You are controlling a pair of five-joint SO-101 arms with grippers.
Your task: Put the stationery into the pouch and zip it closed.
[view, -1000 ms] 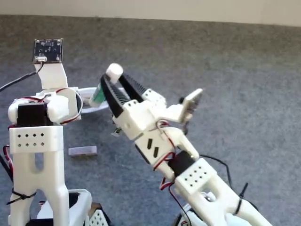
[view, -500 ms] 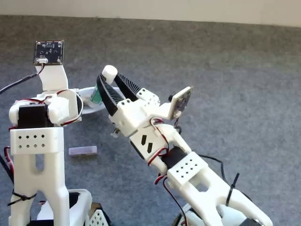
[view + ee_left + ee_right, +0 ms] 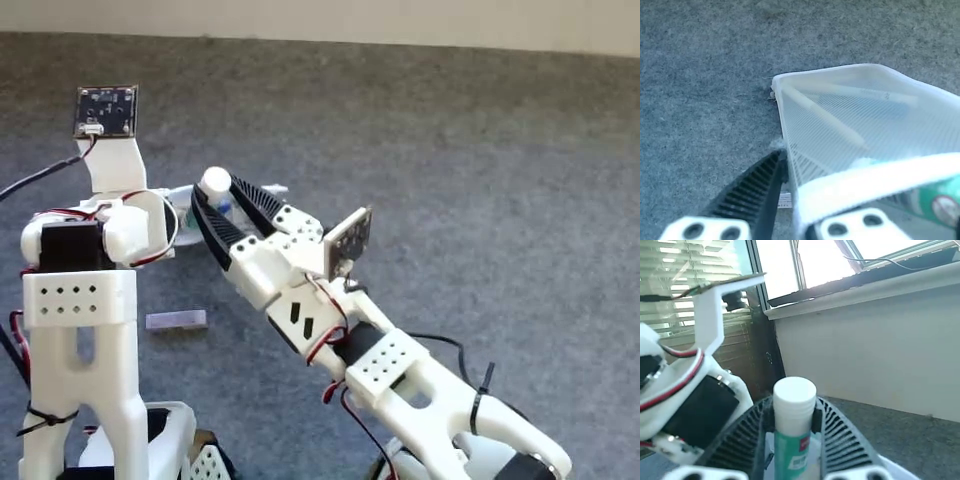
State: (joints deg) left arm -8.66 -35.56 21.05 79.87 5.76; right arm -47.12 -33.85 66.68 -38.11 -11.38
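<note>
While gripped lengthwise by right hand (image 3: 216,192), glue stick (image 3: 792,442) cap-outward; left hand (image 3: 790,172) clasping pouch (image 3: 850,130).

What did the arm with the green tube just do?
The right gripper, shut on the glue stick, swung down and toward the left arm, bringing the stick closer to the pouch. The left arm, pouch and small grey bar stayed put.

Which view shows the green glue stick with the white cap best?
The right wrist view: the green glue stick with white cap stands close, clamped in the right end effector. The high view shows its cap and some green; the left wrist view, one green part.
</note>
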